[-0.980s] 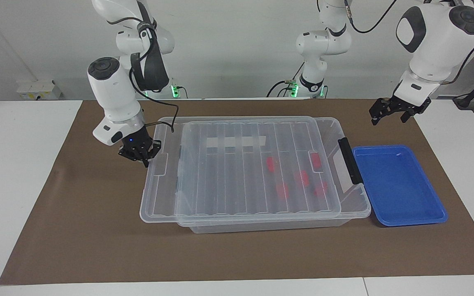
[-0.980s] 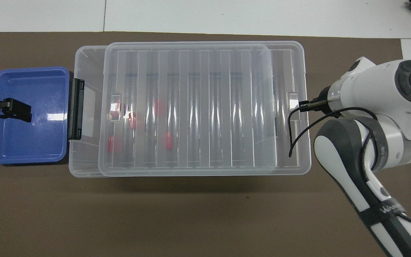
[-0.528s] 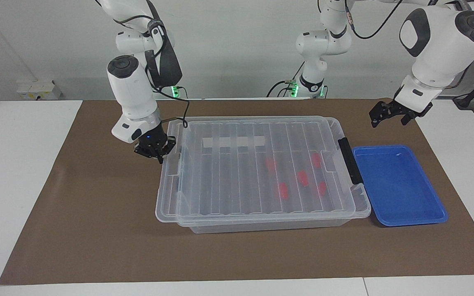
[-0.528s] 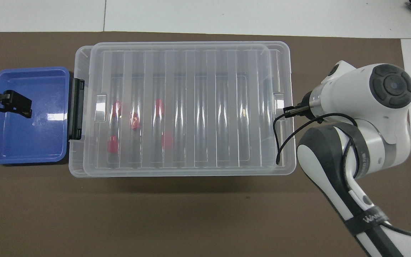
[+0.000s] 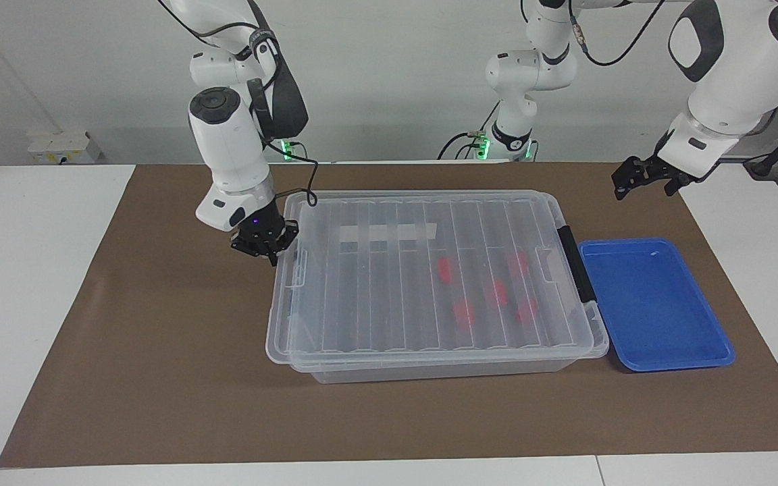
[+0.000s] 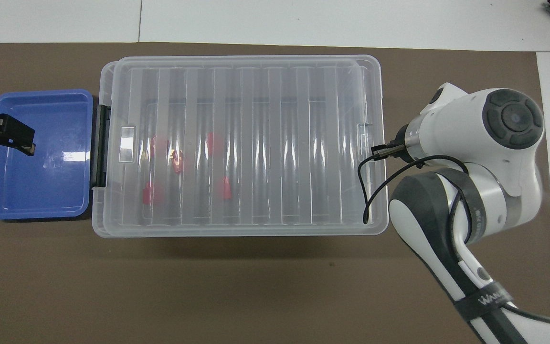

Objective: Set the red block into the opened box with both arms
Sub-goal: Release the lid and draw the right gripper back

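Five red blocks [image 5: 463, 312] lie inside one lidded clear box [image 5: 429, 361] mid-counter; one blue tray [image 5: 656, 304] beside it. Right gripper [image 5: 269, 251] jaws closed at the lid's [image 5: 375, 283] end; left gripper [image 5: 645, 177] jaws wide, holding nothing.

We read only partial white lettering, roughly "WAN", on the black band [image 6: 484, 303] around the white right arm; nothing else legible.

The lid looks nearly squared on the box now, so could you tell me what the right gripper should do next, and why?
Probably push the lid a little further left, as it still overhangs the box's right end. The lid covers the box, red blocks inside; the shut right gripper sits at the lid's end. The left gripper waits open near the blue tray.
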`<state>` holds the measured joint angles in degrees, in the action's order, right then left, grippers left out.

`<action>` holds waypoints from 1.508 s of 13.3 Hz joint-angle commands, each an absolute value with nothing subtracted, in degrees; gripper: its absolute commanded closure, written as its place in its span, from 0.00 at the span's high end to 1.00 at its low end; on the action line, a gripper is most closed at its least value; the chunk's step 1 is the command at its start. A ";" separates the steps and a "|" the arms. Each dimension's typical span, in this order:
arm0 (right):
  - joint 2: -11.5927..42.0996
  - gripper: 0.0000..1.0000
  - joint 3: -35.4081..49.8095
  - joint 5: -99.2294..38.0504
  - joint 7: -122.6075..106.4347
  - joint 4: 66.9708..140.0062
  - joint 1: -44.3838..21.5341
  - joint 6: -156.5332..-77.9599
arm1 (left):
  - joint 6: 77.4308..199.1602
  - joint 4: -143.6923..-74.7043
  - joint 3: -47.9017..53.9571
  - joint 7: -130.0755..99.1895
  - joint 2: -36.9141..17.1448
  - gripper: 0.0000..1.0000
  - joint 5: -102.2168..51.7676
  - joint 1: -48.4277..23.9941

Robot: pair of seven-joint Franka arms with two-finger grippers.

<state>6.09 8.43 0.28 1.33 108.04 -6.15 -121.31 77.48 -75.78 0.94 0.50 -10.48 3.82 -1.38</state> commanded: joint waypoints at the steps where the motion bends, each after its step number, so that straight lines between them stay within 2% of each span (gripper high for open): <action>1: 5.45 0.00 9.05 -0.88 2.11 108.28 -6.24 -121.29 | 70.85 -62.96 0.09 0.88 -16.68 1.00 3.69 -2.64; 4: 5.45 0.00 9.05 -0.88 2.11 108.28 -6.24 -121.38 | 72.76 -66.43 0.09 0.97 -15.74 1.00 3.69 -2.46; 6: 5.54 0.00 9.05 -1.05 1.94 108.19 -6.24 -121.38 | 77.76 -73.53 -0.17 1.32 -13.20 1.00 3.60 -2.02; 10: 5.54 0.00 9.49 -1.23 2.02 108.11 -6.59 -121.46 | 80.14 -76.45 -0.53 1.41 -13.71 1.00 3.60 -2.29; 14: 5.54 0.00 9.49 -1.23 1.93 107.76 -6.59 -121.55 | 91.56 -91.20 -1.05 1.58 -7.75 1.00 3.60 -1.41; 20: 2.38 0.00 9.14 -1.23 3.94 107.75 -3.88 -119.71 | 93.08 -91.85 -1.06 1.41 -6.24 1.00 3.60 -1.58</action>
